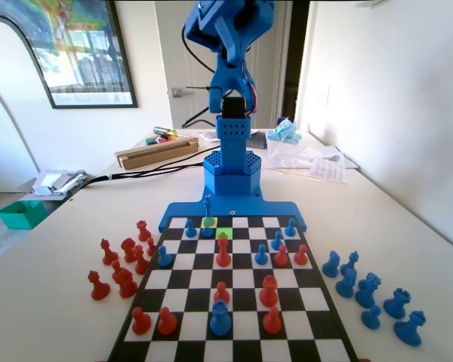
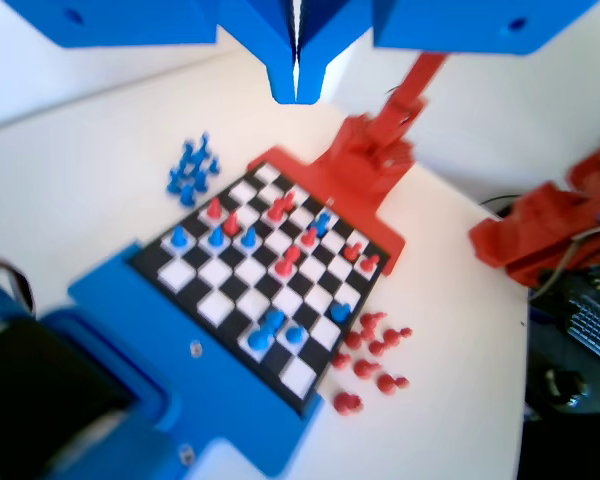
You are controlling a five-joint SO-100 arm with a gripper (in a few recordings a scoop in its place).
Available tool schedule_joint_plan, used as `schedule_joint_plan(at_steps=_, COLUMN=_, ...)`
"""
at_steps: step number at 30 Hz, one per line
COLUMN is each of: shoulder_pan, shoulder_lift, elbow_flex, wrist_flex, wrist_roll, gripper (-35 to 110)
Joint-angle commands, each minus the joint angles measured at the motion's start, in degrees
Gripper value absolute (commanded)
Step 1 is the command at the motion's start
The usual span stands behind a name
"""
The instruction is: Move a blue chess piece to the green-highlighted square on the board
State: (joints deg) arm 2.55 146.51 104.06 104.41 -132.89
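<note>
The slender blue chess piece (image 1: 208,213) stands on the yellow-lit square in the board's (image 1: 187,280) far row, close to the arm's base. The green-highlighted square (image 1: 220,231) lies one square diagonally nearer the camera and to the right, and nothing stands on it. In the wrist view the same blue chess piece (image 2: 270,323) stands near the board's (image 2: 220,305) lower edge. My gripper (image 2: 296,98) hangs high above the board, shut, with nothing between its jaws.
A tall red piece (image 1: 223,253) stands just in front of the green square and a blue pawn (image 1: 190,228) stands left of the yellow one. Red and blue pieces dot the board. Captured red pieces (image 1: 121,268) lie left of it, captured blue ones (image 1: 370,290) right.
</note>
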Motion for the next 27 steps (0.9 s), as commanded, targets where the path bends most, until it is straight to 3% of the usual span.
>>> schedule_joint_plan(at_steps=1, shoulder_pan=4.6, shoulder_lift=-2.7, elbow_flex=-2.6, wrist_flex=0.5, wrist_roll=-11.4, gripper=1)
schedule_joint_plan(at_steps=17, shoulder_pan=21.0, shoulder_lift=-21.0, elbow_flex=3.9, wrist_flex=-0.2, wrist_roll=-32.3, gripper=1)
schedule_joint_plan(at_steps=27, shoulder_pan=24.8, shoulder_lift=-29.0, elbow_flex=10.1, wrist_flex=-13.2, wrist_roll=-33.8, gripper=9)
